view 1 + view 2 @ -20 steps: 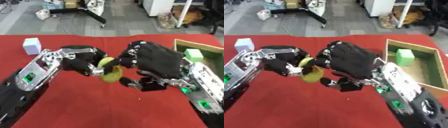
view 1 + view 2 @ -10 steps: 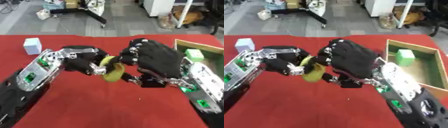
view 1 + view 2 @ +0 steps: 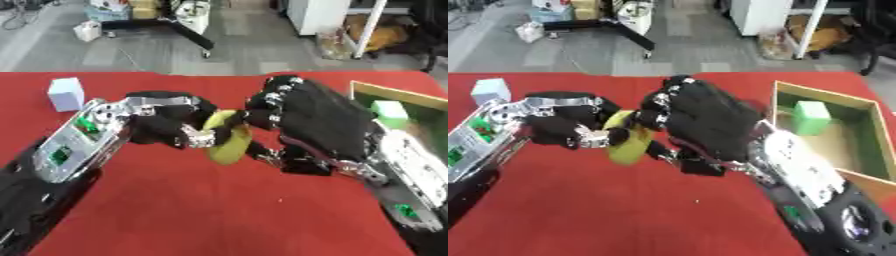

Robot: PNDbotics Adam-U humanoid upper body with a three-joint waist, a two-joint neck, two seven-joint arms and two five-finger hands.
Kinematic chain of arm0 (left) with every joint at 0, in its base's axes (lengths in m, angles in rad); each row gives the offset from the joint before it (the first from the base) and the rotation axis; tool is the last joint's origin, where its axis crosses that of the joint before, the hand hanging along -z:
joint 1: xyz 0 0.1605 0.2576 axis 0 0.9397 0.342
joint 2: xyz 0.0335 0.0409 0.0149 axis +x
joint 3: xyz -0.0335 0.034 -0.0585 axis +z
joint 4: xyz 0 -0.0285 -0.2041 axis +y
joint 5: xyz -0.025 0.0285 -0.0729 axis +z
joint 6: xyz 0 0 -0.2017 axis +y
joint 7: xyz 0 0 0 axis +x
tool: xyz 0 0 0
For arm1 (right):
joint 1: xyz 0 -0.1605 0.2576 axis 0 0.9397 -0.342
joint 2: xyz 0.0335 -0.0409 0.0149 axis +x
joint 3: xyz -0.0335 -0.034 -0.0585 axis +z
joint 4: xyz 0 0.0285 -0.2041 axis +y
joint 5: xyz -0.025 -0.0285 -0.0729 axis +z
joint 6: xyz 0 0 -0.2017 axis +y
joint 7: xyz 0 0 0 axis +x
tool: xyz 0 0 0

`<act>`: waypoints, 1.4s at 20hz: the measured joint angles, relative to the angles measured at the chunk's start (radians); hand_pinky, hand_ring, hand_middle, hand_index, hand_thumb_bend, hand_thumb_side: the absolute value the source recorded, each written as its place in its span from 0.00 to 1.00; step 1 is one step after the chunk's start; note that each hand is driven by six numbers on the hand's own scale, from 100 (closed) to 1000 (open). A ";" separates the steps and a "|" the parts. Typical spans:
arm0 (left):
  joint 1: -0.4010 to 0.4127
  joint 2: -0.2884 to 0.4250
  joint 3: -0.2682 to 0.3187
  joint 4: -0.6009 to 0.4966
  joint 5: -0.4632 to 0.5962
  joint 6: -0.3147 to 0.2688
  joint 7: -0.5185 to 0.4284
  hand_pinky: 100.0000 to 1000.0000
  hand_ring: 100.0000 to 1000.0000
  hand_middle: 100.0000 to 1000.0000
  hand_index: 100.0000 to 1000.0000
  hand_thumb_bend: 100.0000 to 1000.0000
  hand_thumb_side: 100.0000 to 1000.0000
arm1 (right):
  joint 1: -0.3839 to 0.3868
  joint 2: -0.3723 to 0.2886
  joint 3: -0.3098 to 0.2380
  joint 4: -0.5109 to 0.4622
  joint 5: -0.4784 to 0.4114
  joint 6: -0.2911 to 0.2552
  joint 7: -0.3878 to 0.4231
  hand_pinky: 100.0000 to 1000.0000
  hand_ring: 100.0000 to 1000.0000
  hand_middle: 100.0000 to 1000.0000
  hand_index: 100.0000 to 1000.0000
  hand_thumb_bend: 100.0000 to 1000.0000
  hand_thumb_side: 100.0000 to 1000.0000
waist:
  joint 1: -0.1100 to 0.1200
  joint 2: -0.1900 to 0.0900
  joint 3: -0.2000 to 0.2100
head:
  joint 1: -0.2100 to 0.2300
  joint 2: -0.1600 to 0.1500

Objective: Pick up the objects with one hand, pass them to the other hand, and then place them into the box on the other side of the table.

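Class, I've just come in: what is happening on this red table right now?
The robot is mid hand-over. Its left hand and right hand meet above the middle of the red table, both curled round a yellow-green object. The wooden box on the robot's right already holds a green block. A pale blue cube stands apart on the far left of the table.

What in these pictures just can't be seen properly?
- Yellow-green object: partly covered by both hands in both views; its whole shape is hidden.
- Right hand: seen from the back, so its grip is hidden.
- Box: cut by the right edge; only a green block shows.
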 measured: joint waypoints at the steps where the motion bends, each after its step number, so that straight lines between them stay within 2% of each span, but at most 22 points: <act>1: 0.000 0.000 0.000 0.000 0.001 0.001 -0.001 0.60 0.53 0.42 0.56 0.00 0.27 | 0.002 0.000 0.001 0.004 0.001 0.003 -0.014 0.48 0.28 0.26 0.50 0.06 0.00 | 0.000 0.000 0.000 | 0.000 0.000; 4: -0.001 0.000 0.000 -0.005 0.002 0.002 -0.006 0.61 0.57 0.46 0.61 0.02 0.32 | 0.002 -0.001 0.001 0.014 0.002 0.012 -0.052 0.47 0.27 0.25 0.41 0.00 0.00 | 0.000 0.000 0.000 | 0.000 0.000; 5: -0.001 0.000 0.000 -0.006 0.001 0.001 -0.011 0.62 0.59 0.48 0.64 0.12 0.38 | 0.002 -0.001 0.001 0.016 0.001 0.017 -0.065 0.47 0.27 0.25 0.40 0.00 0.00 | 0.000 0.000 0.000 | 0.000 0.000; 6: -0.001 0.001 0.000 -0.008 -0.001 -0.003 -0.018 0.63 0.61 0.50 0.65 0.17 0.42 | 0.002 -0.001 0.001 0.019 0.000 0.021 -0.077 0.47 0.26 0.24 0.38 0.00 0.00 | 0.000 0.000 0.000 | 0.000 0.000; 7: -0.001 0.002 0.000 -0.011 -0.005 -0.008 -0.025 0.65 0.66 0.55 0.70 0.34 0.54 | 0.002 -0.001 0.001 0.021 -0.001 0.025 -0.088 0.47 0.26 0.23 0.35 0.00 0.00 | 0.000 0.000 0.000 | 0.000 0.000; 9: -0.001 0.005 0.001 -0.015 -0.016 -0.026 -0.043 0.67 0.71 0.62 0.74 0.48 0.63 | 0.002 -0.002 0.000 0.022 -0.007 0.033 -0.109 0.47 0.25 0.23 0.33 0.00 0.00 | 0.000 0.000 0.000 | 0.000 0.000; 11: -0.001 0.011 0.003 -0.017 -0.030 -0.051 -0.057 0.69 0.73 0.65 0.75 0.54 0.67 | 0.002 -0.002 -0.001 0.022 -0.012 0.038 -0.126 0.47 0.25 0.22 0.31 0.00 0.00 | 0.000 0.000 0.000 | 0.000 0.000; 21: -0.005 0.020 0.045 0.068 -0.110 -0.165 -0.056 0.70 0.75 0.69 0.77 0.59 0.75 | 0.001 -0.012 -0.006 0.012 -0.051 0.045 -0.176 0.48 0.25 0.20 0.25 0.00 0.00 | 0.000 0.000 -0.009 | 0.001 0.000; 28: -0.002 0.044 0.107 0.151 -0.151 -0.231 -0.022 0.70 0.75 0.69 0.78 0.60 0.78 | 0.002 -0.039 -0.028 -0.023 -0.107 0.063 -0.180 0.49 0.25 0.20 0.24 0.00 0.00 | 0.000 0.000 -0.015 | 0.001 0.000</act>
